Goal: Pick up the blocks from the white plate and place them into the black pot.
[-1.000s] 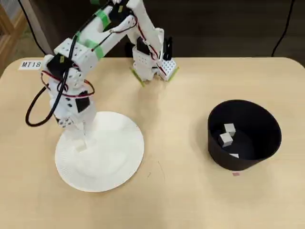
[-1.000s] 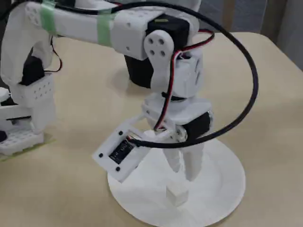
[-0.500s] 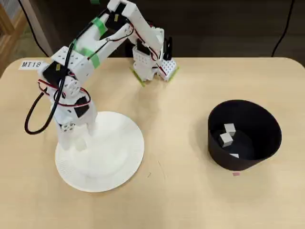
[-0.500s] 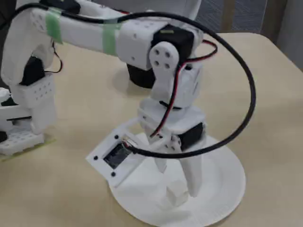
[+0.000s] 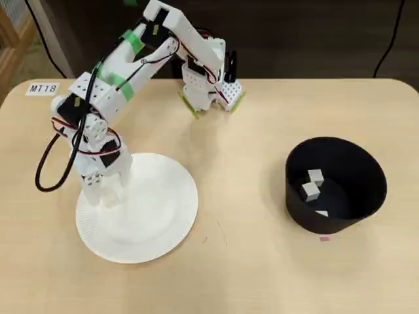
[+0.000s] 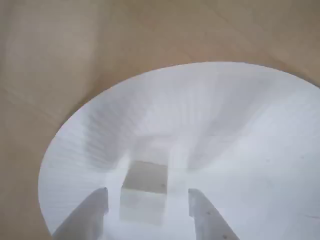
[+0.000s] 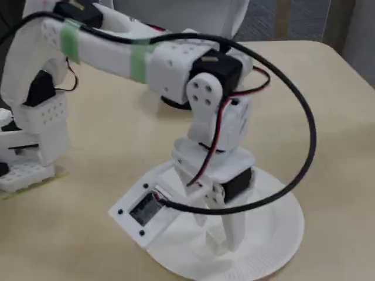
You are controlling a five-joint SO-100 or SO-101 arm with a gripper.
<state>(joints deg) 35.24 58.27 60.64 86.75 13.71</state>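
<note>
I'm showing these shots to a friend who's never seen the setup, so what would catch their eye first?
Probably the white arm bent down over the white plate at the left of the overhead view. In the wrist view its open tool straddles a single small white block lying on the plate, one finger on each side with gaps showing. Next, the black pot at the right, with a few white blocks inside.
</note>
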